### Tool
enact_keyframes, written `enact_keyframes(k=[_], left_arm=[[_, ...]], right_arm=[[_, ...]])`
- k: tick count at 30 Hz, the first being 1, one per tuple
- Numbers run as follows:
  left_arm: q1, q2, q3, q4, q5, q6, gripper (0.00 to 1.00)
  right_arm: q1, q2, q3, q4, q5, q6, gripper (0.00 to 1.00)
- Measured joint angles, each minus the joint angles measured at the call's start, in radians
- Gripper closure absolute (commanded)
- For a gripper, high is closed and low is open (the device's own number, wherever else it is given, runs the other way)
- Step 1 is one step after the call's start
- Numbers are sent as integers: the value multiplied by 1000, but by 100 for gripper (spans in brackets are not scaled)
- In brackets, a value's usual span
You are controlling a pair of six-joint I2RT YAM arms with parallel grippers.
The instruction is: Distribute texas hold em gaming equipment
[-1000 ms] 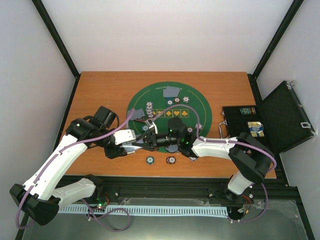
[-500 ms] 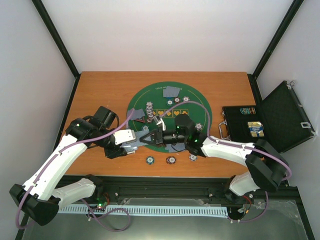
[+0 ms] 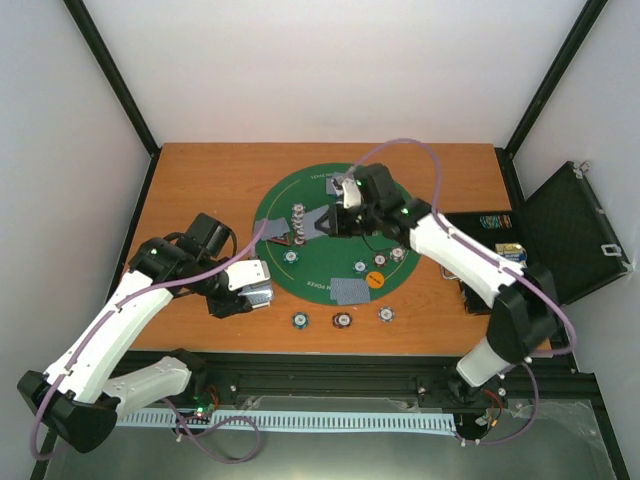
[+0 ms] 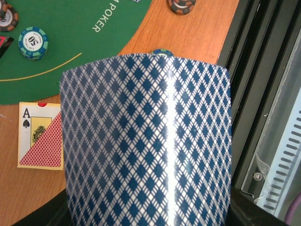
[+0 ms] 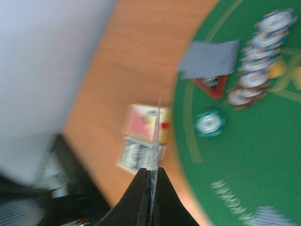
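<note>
My left gripper (image 3: 252, 292) is shut on a deck of blue-backed playing cards (image 4: 146, 141), which fills the left wrist view and hides the fingers; it hovers just left of the green mat (image 3: 330, 262). My right gripper (image 3: 320, 227) is shut on a single card, seen edge-on (image 5: 155, 141), above the mat's left-centre. Cards lie on the mat at the far side (image 3: 345, 183), the left (image 3: 283, 238) and the near side (image 3: 350, 290). A row of chips (image 5: 254, 77), a black-red triangular marker (image 5: 211, 86) and a teal chip (image 5: 210, 122) sit on the mat. An orange disc (image 3: 376, 280) lies beside the near-side card.
Three chips (image 3: 342, 320) lie on the wood below the mat. A red card box (image 4: 40, 136) lies left of the mat, under my left gripper. The open black case (image 3: 560, 235) stands at the right edge. White walls enclose the table.
My right gripper has pulled away from the left gripper's deck with one card and swung up and back over the mat. The left arm has stayed put.
</note>
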Motion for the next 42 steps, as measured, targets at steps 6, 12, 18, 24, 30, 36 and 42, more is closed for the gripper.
enact_keyframes(k=[6, 12, 18, 24, 30, 36, 42], left_arm=[[0, -2, 0, -9, -25, 0, 80], [0, -32, 0, -26, -38, -1, 80], [0, -71, -5, -33, -43, -1, 80], [0, -68, -8, -35, -42, -1, 80], [0, -68, -8, -35, -43, -1, 80], [0, -56, -9, -34, -42, 0, 80], [0, -27, -9, -31, -34, 0, 80]], right_arm=[[-3, 251, 275, -268, 374, -258, 97], [86, 432, 370, -321, 832, -499, 97], [213, 547, 373, -219, 1127, -773, 97], [220, 618, 319, -31, 1266, -991, 97], [220, 688, 288, 48, 1283, -1086, 80], [221, 689, 287, 29, 1218, -1052, 45], [222, 578, 195, -3, 1149, -984, 26]])
